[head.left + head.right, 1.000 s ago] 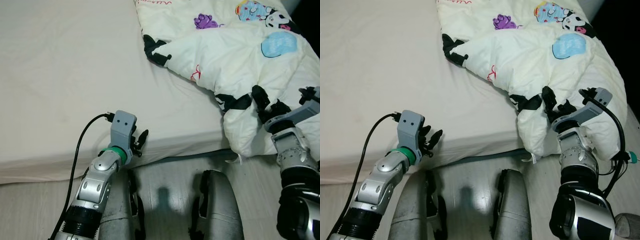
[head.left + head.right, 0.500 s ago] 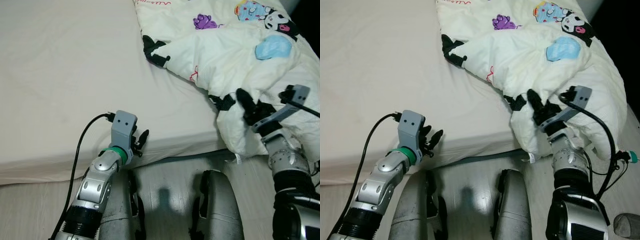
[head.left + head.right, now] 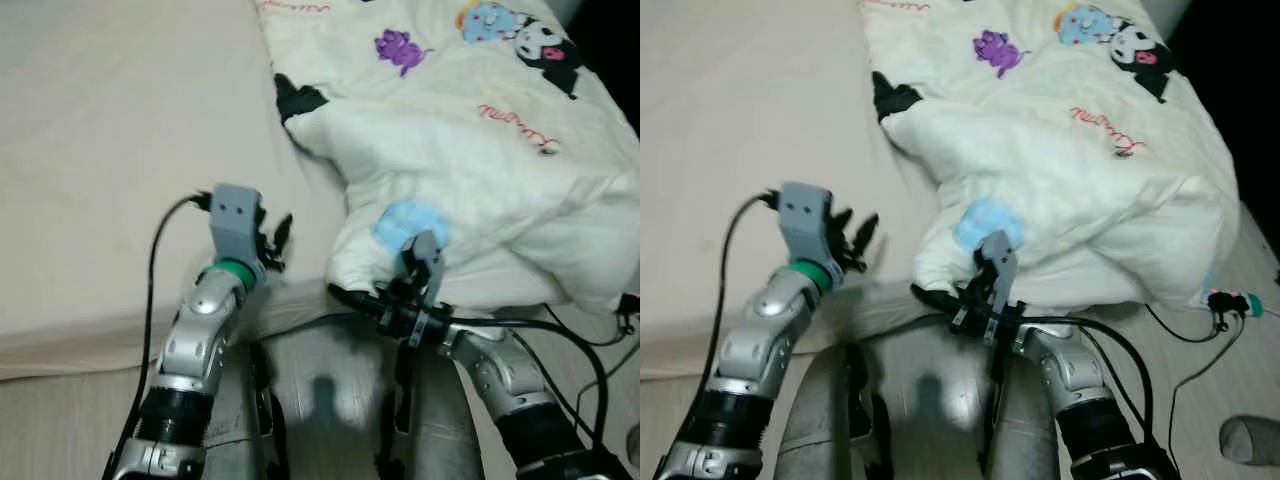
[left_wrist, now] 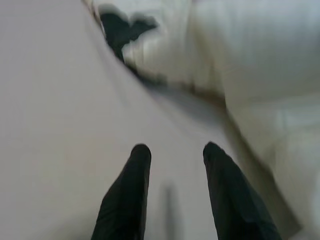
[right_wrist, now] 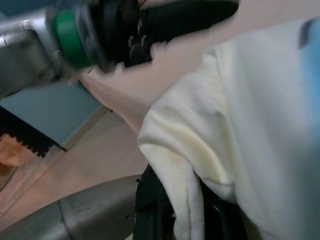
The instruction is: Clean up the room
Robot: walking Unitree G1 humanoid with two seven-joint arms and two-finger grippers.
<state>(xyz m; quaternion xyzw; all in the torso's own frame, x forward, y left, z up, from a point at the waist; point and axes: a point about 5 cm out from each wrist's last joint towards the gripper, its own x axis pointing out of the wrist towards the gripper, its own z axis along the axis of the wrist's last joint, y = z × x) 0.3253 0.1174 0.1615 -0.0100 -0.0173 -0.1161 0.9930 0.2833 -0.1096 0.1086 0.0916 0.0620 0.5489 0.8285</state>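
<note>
Beige bed (image 3: 100, 150), cream cartoon quilt (image 3: 470, 150) bunched at edge, wood floor (image 3: 1180, 400)

Cream quilted comforter (image 3: 470, 150) — printed with purple, blue and black cartoon figures plus red script — on a plain beige bed sheet (image 3: 110, 150); pale wood-look floor (image 3: 50, 420).

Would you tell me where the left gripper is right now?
In the left eye view, the left gripper hangs open over the bare bed sheet near its front edge, just left of the bunched comforter.
</note>
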